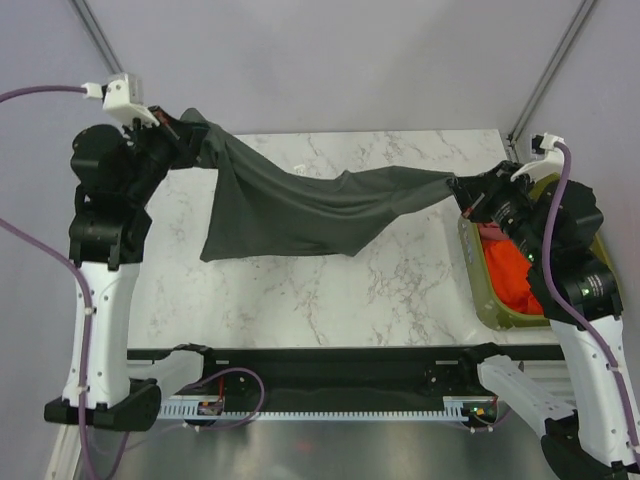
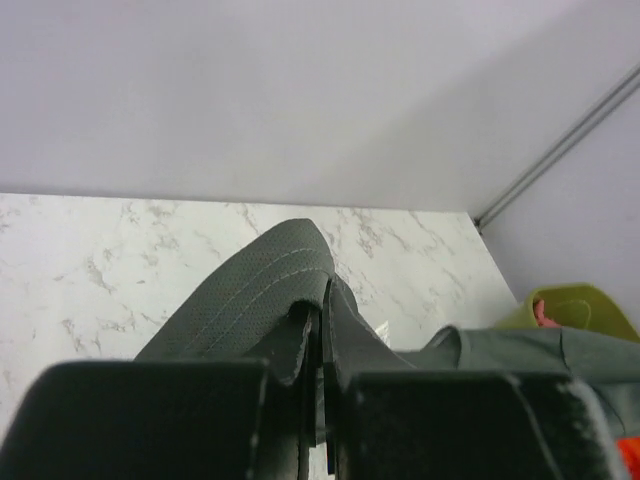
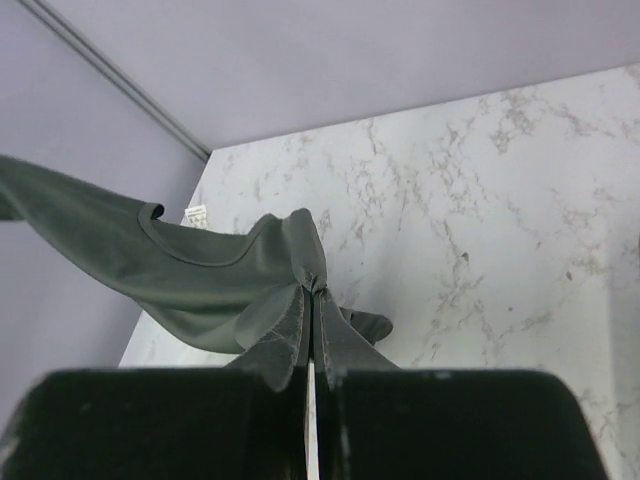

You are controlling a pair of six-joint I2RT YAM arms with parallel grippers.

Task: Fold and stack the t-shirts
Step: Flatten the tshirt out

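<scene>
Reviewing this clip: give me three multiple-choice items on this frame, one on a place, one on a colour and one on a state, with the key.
1. Where is the bin?
A. at the table's right side
B. at its far left
C. in its middle

2. What colour is the cloth in the bin?
A. blue
B. orange
C. white

3. How is the grey shirt held?
A. lying flat, untouched
B. by one gripper alone
C. stretched between both grippers

Key:
1 A: the bin sits beside the right arm.
2 B: the cloth inside is bright orange.
3 C: the left gripper and the right gripper are each shut on an end of the shirt.
</scene>
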